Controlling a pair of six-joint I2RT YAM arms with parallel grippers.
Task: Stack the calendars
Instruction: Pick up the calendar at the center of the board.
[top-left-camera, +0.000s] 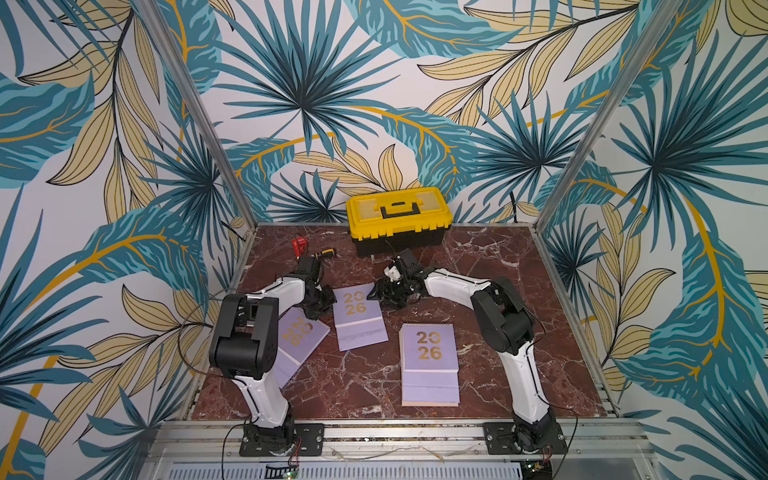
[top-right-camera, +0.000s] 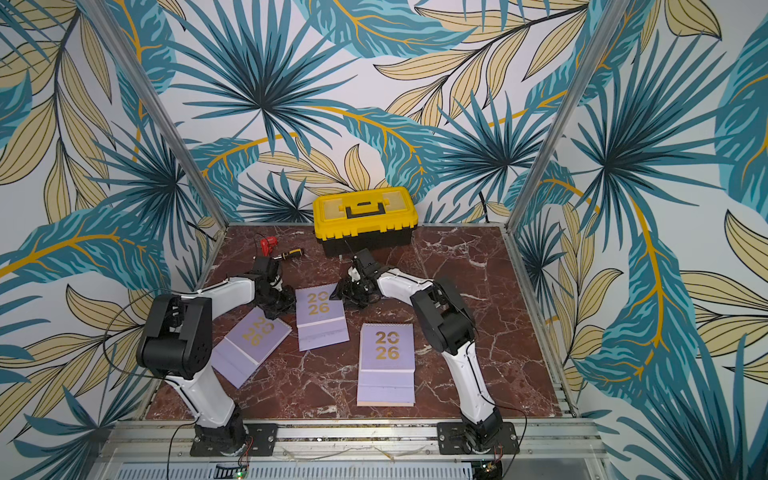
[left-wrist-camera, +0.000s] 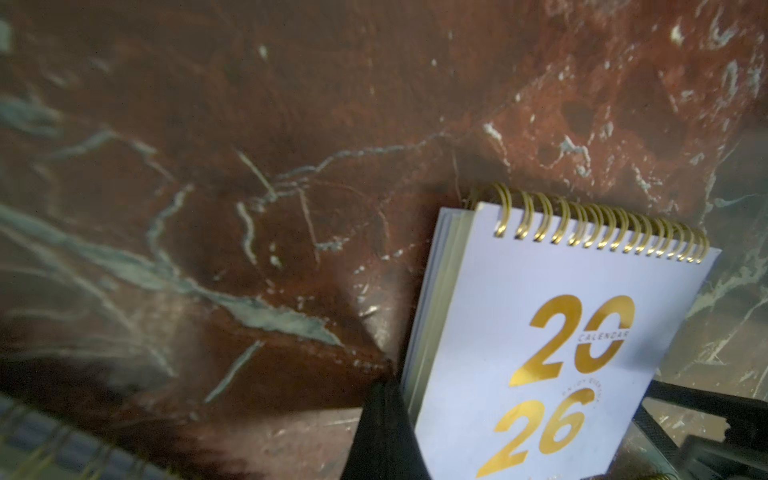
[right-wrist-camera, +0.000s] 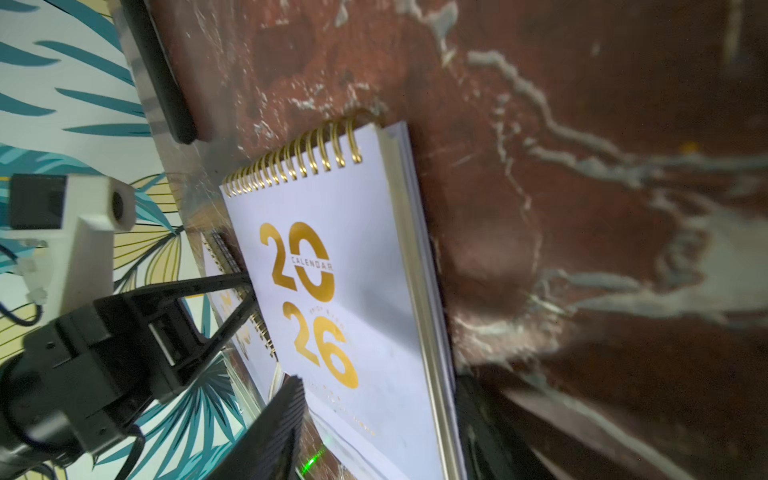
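Three lavender calendars with gold "2026" lie on the red marble table in both top views. The left calendar (top-left-camera: 301, 334) (top-right-camera: 253, 345) is partly under my left arm. The middle calendar (top-left-camera: 359, 322) (top-right-camera: 322, 320) (left-wrist-camera: 540, 340) (right-wrist-camera: 353, 291) sits between both grippers. The right calendar (top-left-camera: 430, 365) (top-right-camera: 386, 365) tops a thicker pile with a pale peach edge at its base. My left gripper (top-left-camera: 326, 303) (left-wrist-camera: 384, 415) is shut, its tip against the middle calendar's left edge. My right gripper (top-left-camera: 374, 295) (right-wrist-camera: 382, 395) is open, one jaw on each side of that calendar's right edge near the spiral.
A yellow-and-black toolbox (top-left-camera: 399, 220) stands at the back centre, close behind the right wrist. A red tool (top-left-camera: 298, 244) and a screwdriver (top-left-camera: 326, 253) lie at the back left. Metal frame posts and patterned walls enclose the table on three sides.
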